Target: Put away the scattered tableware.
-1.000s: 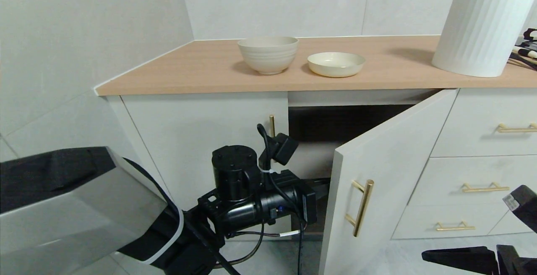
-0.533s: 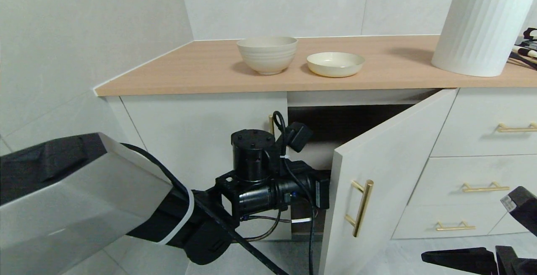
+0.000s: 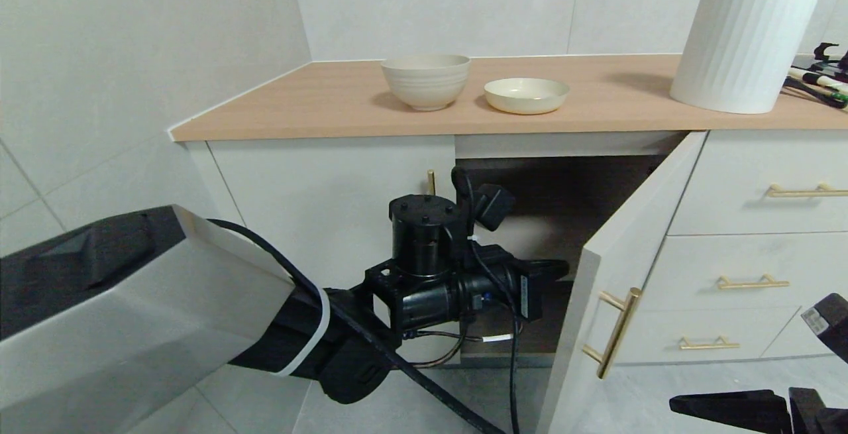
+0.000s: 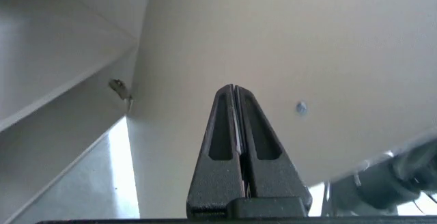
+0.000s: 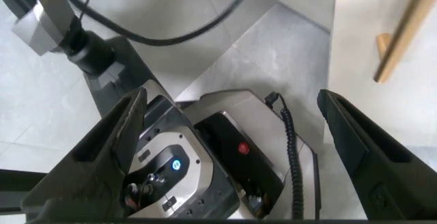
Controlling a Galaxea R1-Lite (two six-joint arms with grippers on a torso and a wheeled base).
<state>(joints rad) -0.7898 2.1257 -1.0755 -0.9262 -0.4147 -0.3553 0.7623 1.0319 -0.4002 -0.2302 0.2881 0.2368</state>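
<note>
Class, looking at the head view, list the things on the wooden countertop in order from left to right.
Left to right: deep ribbed bowl → shallow cream dish → tall white ribbed cylinder → slim stick-like items at the far edge, too small to identify.

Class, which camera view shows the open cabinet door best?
The head view: most of the door shows, swung open, with its handle. The right wrist view catches just its edge and handle. The left wrist view has a plain pale panel close up, probably its inner face.
</note>
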